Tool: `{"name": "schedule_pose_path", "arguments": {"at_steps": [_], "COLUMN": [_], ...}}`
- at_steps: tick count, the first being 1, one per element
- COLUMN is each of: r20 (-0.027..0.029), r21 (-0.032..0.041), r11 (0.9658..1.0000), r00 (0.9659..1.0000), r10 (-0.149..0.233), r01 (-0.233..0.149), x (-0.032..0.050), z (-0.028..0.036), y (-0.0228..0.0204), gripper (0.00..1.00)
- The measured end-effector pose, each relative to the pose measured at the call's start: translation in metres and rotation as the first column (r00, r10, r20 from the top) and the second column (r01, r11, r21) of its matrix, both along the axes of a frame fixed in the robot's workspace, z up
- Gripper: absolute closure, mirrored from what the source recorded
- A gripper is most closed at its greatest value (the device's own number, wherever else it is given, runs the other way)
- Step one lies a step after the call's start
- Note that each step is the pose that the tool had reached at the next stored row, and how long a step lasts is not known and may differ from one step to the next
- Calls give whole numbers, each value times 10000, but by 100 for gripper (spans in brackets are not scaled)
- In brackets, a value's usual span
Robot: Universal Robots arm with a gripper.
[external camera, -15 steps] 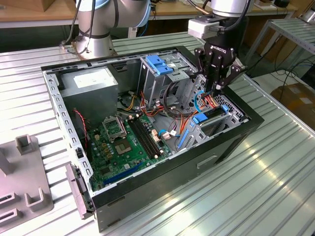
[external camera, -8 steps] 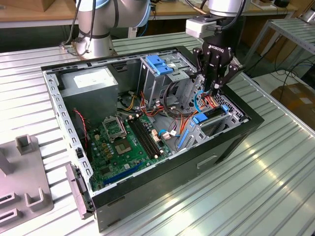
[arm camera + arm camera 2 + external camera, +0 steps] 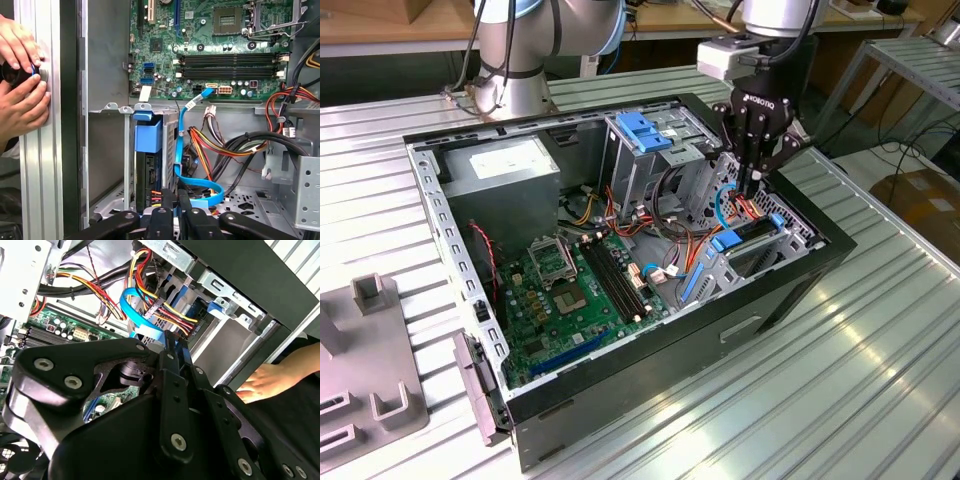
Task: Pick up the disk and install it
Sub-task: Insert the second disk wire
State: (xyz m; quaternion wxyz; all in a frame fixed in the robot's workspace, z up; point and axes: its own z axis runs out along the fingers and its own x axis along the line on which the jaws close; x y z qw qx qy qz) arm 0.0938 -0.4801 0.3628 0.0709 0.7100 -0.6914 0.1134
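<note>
Blue-railed disk: seated edge-up in the lower drive bay of the computer case, its blue carrier tab uppermost; in the exterior view it appears as a dark slab with blue ends at the corner of the case nearest the exterior view's right.

End effector: black, two-fingered, hanging over the cables beside the disk inside the case. In both wrist views the fingers stand close together, narrow, with little or no gap; whether they pinch a cable cannot be told.

Blue data cable: loops beside the disk, between it and the bundle of red, yellow and black power leads.

Motherboard: green, on the floor of the case, beyond the disk bay.

Upper drive cage with blue latch: deeper in the case than the disk, apart from the end effector.

Hands of a person: outside the case wall, on the ribbed metal desk, gripping a small dark round object.

Step, as judged: the installing stage, with the disk in its bay and the end effector at the cables beside it. Completion would call for a straight push along the bay rails, keeping clear of the blue data cable.
</note>
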Motion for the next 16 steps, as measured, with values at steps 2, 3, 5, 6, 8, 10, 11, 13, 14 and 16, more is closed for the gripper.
{"name": "schedule_pose_path", "arguments": {"at_steps": [2,3,5,6,8,10,11,13,14,16], "r20": [0,0,0,0,54,204,208,212,214,216], "r21": [110,162,265,383,1334,1496,1503,1508,1508,1508], "r11": [9999,9999,9996,9993,9910,9887,9886,9885,9885,9885], "r00": [10000,10000,10000,10000,10000,9998,9997,9997,9997,9997], "r10": [0,0,0,0,53,83,85,86,86,85], "r01": [0,0,0,0,-60,-112,-116,-117,-118,-117], "x": [0,0,-1,-2,-64,-145,-165,-196,-196,-197], "z": [0,0,-1,-4,-20,-41,-42,-45,-45,-45], "y": [-36,-60,-126,-170,-293,-390,-393,-398,-399,-399], "gripper": [84,84,84,84,84,84,84,84,84,84]}}
